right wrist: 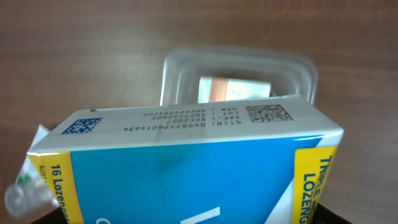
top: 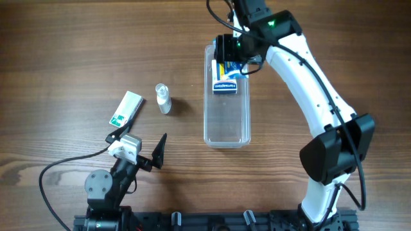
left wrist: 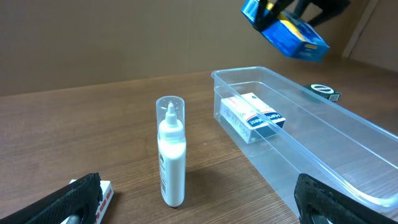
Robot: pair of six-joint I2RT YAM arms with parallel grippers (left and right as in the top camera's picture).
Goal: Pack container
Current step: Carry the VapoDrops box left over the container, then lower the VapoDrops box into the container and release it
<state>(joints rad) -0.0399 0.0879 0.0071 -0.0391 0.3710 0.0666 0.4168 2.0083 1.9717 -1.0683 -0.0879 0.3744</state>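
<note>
**R gripper holds blue box over top end of container**

R gripper (top: 231, 54) is pinched onto a blue lozenge box (top: 232, 67), hanging over the upper end of the container (top: 226, 125) in the overhead view. The container sits centre-right in frame, long axis running top to bottom of the picture. From the gripper, the rest of the tub stretches down-frame, twd the robot base. One white-and-blue box (top: 226, 86) lies flat inside the upper part, just below the held box; the lower half is bare.

Judgement: the coming move is a lower-and-release. It turns on the packed box: either set down at the very top end, or slide down-frame along the long axis to the bare floor. R arm is clearly nearer.

L gripper (top: 138, 140) is at lower left, jaws spread wide, nothing between them, well apart from the tub. Further out, a small white bottle (top: 163, 98) stands upright left of the container. A green-and-white box (top: 125, 108) lies beyond it, near the L gripper, both on the wood table (top: 64, 51)
</note>
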